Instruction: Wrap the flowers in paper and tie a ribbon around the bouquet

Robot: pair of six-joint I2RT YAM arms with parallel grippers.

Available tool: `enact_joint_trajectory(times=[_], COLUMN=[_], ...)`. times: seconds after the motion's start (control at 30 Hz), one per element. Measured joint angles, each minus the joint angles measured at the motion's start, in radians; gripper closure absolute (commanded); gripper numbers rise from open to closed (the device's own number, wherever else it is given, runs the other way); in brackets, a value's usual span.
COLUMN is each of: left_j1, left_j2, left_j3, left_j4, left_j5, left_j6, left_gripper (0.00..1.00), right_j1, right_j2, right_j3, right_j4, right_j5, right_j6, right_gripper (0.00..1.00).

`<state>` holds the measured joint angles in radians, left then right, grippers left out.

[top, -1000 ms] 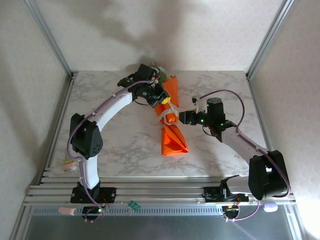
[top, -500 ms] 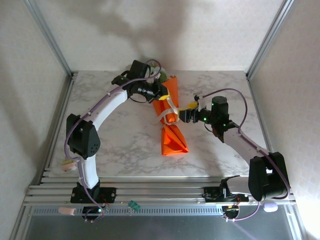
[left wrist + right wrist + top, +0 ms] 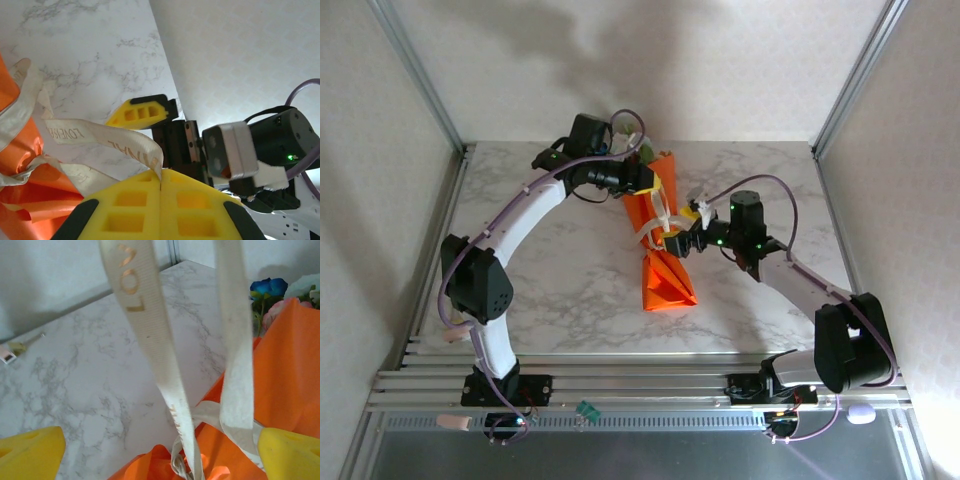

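Two arms reach over the worktop (image 3: 550, 290). We see the bouquet (image 3: 666, 285) lying near the middle, with its flowers (image 3: 268, 289) pointing to the far edge. The ribbon (image 3: 100, 137) goes round the thin part of the orange paper (image 3: 295, 365). The left gripper (image 3: 161, 182) is squeezed tight on one ribbon end. The right gripper (image 3: 160, 452) is spread wide, with two ribbon strands between its fingers, gripping nothing.
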<state>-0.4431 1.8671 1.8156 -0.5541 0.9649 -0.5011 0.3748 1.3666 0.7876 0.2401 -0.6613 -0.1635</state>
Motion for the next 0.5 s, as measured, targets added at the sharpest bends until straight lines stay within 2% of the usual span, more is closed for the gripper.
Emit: enact_joint_trajectory(times=[0.13, 0.27, 0.37, 0.5], left_j1=[0.0, 0.0, 0.0, 0.0], left_j2=[0.0, -0.002, -0.007, -0.013], left_j3=[-0.002, -0.018, -0.032, -0.038], left_j4=[0.019, 0.043, 0.05, 0.05], left_j5=[0.028, 0.036, 0.035, 0.034], left_j6=[0.004, 0.001, 0.0, 0.0], left_gripper=[1.0, 1.0, 1.0, 1.0], right_j1=[0.008, 0.008, 0.011, 0.033], right_j2=[0.038, 0.103, 0.136, 0.145], right_j3=[0.015, 0.063, 0.101, 0.119], right_j4=[0.023, 0.04, 0.053, 0.064], right_j5=[0.089, 0.128, 0.127, 0.127], right_j6=[-0.056, -0.075, -0.071, -0.053], right_gripper=[0.01, 0.07, 0.16, 0.33])
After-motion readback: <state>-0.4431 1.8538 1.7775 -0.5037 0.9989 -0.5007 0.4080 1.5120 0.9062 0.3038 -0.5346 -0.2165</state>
